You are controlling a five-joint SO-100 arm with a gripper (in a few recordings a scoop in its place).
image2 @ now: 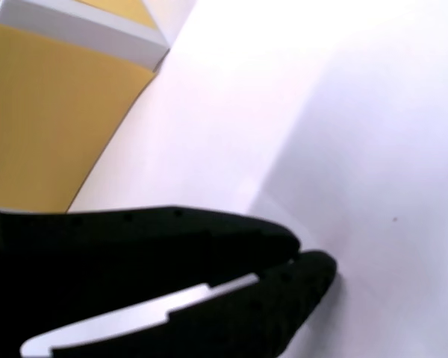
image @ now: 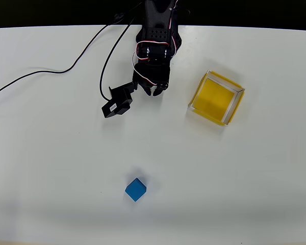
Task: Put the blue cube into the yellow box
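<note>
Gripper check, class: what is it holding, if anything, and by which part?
Nothing. The gripper is shut and empty; the blue cube lies apart on the table.

This looks like a robotics lab or test bench, not a home or shop. A plain white counter (image: 51, 168) runs under a black backdrop along its far edge, with nothing domestic on it. At that far edge stands 1 black robot arm (image: 155, 46) with exposed red and white wiring, and thin black cables (image: 66, 69) trail from the arm across the counter toward the overhead view's left. Near the arm lie bare test props: a yellow box (image: 217, 98) and, farther out, a blue cube (image: 136, 189).
</note>
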